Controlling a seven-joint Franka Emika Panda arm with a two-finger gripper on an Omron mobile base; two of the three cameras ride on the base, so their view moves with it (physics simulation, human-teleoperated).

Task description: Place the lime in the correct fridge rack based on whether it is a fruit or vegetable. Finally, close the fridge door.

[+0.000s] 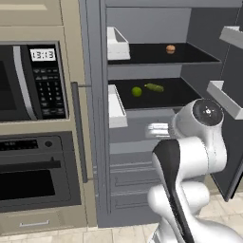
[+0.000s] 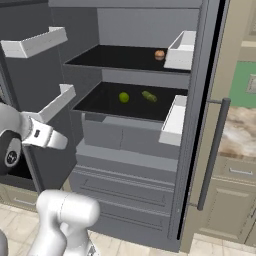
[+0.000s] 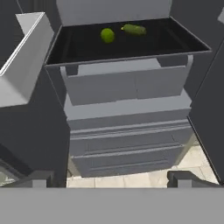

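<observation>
As seen from the left base view, the lime sits on the lower fridge rack beside an elongated green item; small, smooth and round, it likely rolls, so grasp across its middle. Right base view: the gripper is visible at the left, by the lower door bin. Hand view: the gripper is open, tips cropped.

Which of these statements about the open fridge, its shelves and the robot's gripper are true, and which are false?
1. The small round yellow-green lime lies on the lower black shelf. True.
2. The elongated olive-green item lies on the upper shelf. False: it lies beside the lime on the lower shelf.
3. The round orange-brown item sits alone on the upper black shelf. True.
4. The gripper holds the lime. False: its fingers are apart and empty.
5. The fridge door is shut. False: it is open.
</observation>
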